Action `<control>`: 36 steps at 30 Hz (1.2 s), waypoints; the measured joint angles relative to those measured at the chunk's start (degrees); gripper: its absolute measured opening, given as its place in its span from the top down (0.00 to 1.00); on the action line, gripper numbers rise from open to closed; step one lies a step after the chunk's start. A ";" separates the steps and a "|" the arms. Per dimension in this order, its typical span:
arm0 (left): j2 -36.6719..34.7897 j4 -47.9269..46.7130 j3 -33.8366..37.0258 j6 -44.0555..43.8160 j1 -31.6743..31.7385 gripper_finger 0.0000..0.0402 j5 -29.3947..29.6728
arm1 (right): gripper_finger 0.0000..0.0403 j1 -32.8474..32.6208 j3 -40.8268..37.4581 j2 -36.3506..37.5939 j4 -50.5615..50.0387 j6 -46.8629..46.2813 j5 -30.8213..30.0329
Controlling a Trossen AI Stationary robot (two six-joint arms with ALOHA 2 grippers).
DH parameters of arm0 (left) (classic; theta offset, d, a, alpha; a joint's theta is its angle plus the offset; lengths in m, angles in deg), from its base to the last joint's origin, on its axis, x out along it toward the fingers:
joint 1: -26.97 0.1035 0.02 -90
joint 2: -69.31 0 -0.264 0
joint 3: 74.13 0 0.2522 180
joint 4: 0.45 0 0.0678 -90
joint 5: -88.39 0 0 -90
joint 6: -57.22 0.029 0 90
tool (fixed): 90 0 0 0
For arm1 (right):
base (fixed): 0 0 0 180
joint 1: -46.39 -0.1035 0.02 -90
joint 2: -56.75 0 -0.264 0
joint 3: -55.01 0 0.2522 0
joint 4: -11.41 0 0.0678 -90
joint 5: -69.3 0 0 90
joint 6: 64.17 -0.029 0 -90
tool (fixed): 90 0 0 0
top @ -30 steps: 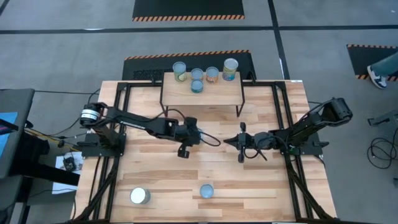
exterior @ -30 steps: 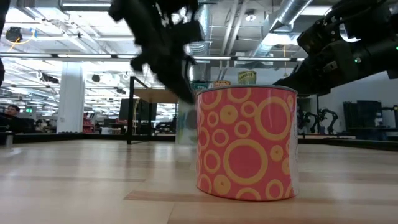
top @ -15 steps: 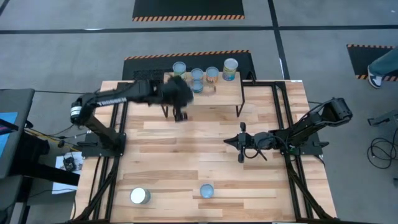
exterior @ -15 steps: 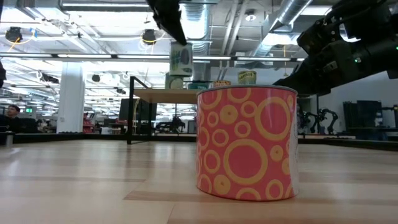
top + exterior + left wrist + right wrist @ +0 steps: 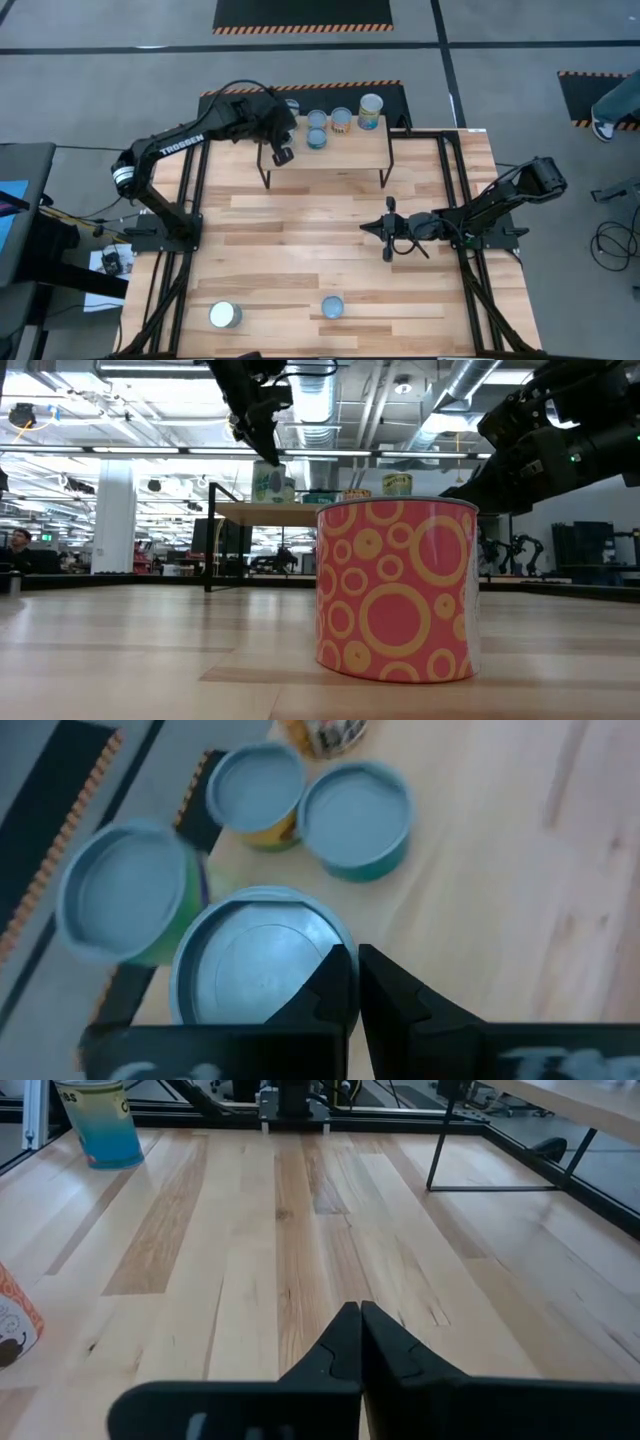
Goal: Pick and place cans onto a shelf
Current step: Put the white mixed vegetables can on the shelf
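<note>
My left gripper (image 5: 280, 130) reaches over the left part of the shelf (image 5: 350, 155) and is shut on a pale-labelled can (image 5: 268, 482). In the high view the arm hides this can. In the left wrist view its round top (image 5: 250, 960) lies beside a green-labelled can (image 5: 125, 895), with two smaller cans (image 5: 355, 815) beyond. Several cans (image 5: 341, 120) stand on their bases at the shelf's far edge. My right gripper (image 5: 365, 228) is shut and empty, above the table's right half. My left gripper holds the can by the rim at one side of its top (image 5: 322, 955). One finger (image 5: 335, 985) lies over the top face, the other (image 5: 390, 995) outside the wall. The fingers point down from above. The can hangs upright; whether its base touches the shelf, I cannot tell.
Two cans stand near the table's near edge: a white-topped one (image 5: 225, 315) and a pink one with orange circles (image 5: 395, 590), also in the high view (image 5: 332, 306). The shelf's black legs (image 5: 265, 178) stand on the table. A person's foot (image 5: 610, 118) shows at the far right.
My left gripper has carried the can up from over the table's middle toward the far edge, over the shelf's left part. In the last half second it has come down with the can toward the shelf top. The can has stayed upright.
</note>
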 joint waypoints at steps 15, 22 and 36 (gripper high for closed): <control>0.65 3.18 -0.07 -2.55 2.00 1.00 -2.29 | 0.97 0.00 0.00 0.00 0.16 -0.02 0.00; 1.89 3.42 -0.04 -3.03 2.84 1.00 -3.59 | 0.97 0.00 0.00 0.00 0.25 -0.15 0.04; 1.87 5.66 -0.04 -3.52 2.90 0.90 -3.05 | 0.96 0.00 -0.02 0.00 -0.06 -0.42 0.07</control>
